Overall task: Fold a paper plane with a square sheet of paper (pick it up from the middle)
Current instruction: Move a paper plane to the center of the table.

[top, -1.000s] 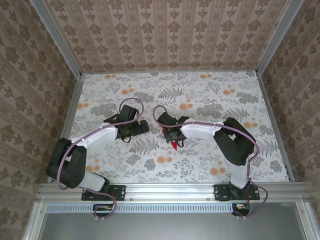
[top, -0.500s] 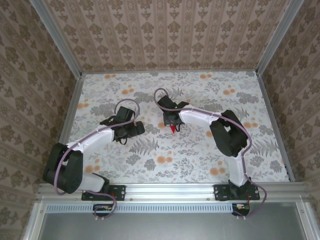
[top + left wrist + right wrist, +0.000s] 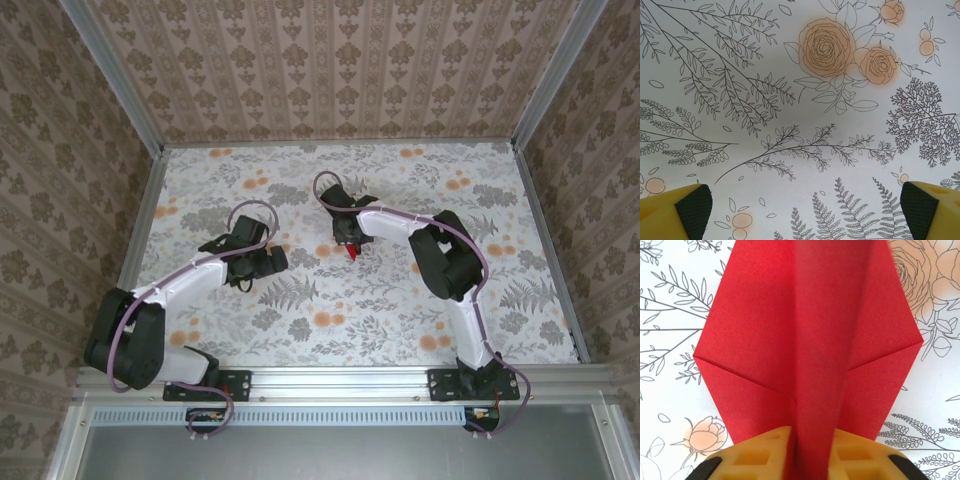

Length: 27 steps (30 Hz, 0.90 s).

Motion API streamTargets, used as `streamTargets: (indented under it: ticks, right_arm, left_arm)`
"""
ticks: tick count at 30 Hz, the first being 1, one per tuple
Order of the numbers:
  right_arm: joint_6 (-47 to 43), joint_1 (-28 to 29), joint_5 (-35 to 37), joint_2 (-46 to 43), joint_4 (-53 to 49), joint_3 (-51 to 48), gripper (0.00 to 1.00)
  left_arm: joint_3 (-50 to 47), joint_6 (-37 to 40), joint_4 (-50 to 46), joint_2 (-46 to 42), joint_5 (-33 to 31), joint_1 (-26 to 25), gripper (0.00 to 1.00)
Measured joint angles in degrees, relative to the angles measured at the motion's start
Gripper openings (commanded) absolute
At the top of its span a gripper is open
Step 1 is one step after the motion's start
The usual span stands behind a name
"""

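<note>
One bent right arm; jaws pinch paper plane.

Floral-print table, orange roses, grey ferns

Nothing legible on my feeds.
I read no lettering or numbers: the table cover under the left gripper carries only printed flowers and ferns, and the paper plane ahead of the right gripper is plain red.

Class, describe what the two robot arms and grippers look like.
Both the left arm and right arm have white links, bulky black joints and a looping purple cable. On the left gripper, the fingers are yellow blocks with dark pads.
</note>
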Motion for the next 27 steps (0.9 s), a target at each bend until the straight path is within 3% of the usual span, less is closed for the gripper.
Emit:
streamTargets:
  ticks: [10,18,27]
  right_arm:
    - [1.5,0.0,-0.2,0.0,0.0,0.1,0.3]
    - [2.2,-0.4,-2.4,-6.7,-1.9,0.3,0.63]
    - [-0.5,-5.8,-3.2,-29.6,5.5,-7.9,0.83]
  left_arm:
    - [-0.1,0.0,0.0,0.0,0.0,0.0,1.0]
    - [5.6,2.9,-1.3,0.0,-3.1,1.7,1.0]
    - [9.1,11.8,1.6,-0.9,-4.6,15.4,1.0]
